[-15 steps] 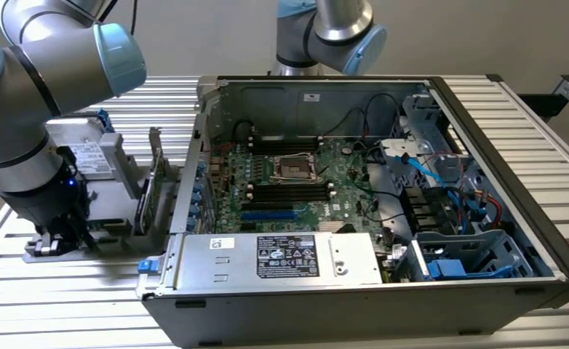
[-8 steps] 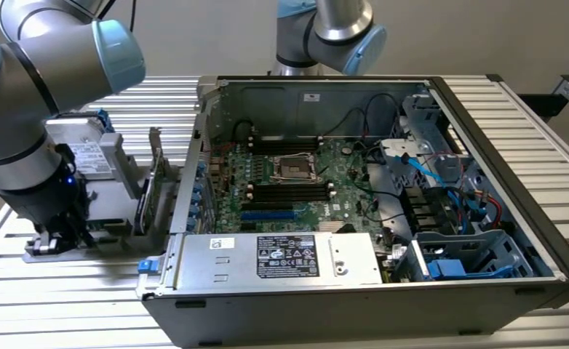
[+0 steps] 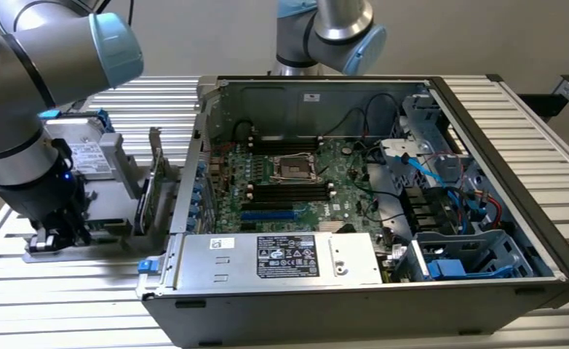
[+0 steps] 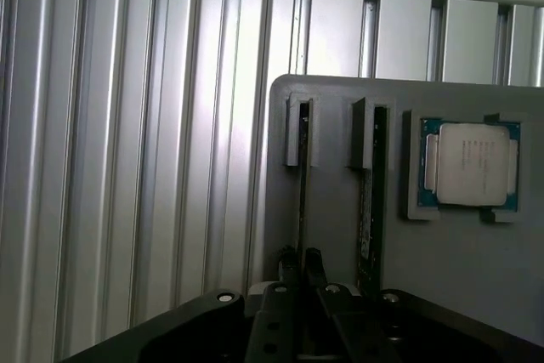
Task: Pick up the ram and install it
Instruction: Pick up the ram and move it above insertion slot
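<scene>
The hand point(image 4: 302, 265) is low over the holder point(image 4: 459, 278), near the table point(image 3: 71, 313) edge at the exterior view's left, outside the PC case point(image 3: 362, 313). Fingers point(image 4: 315, 263) flank the ram point(image 4: 303, 184) w/ no gap seen, so prob. clamped on it. The ram stands on edge in its slot, long axis running straight out from the hand. A 2nd stick point(image 4: 367, 210) sits in the next slot.

A ribbed aluminium table point(image 3: 61, 305) carries two things. In the exterior view an open computer case point(image 3: 343, 316) lies from its centre out to 3 o'clock, and a grey parts holder point(image 3: 110, 196) sits at 9 o'clock, just beside it.
</scene>
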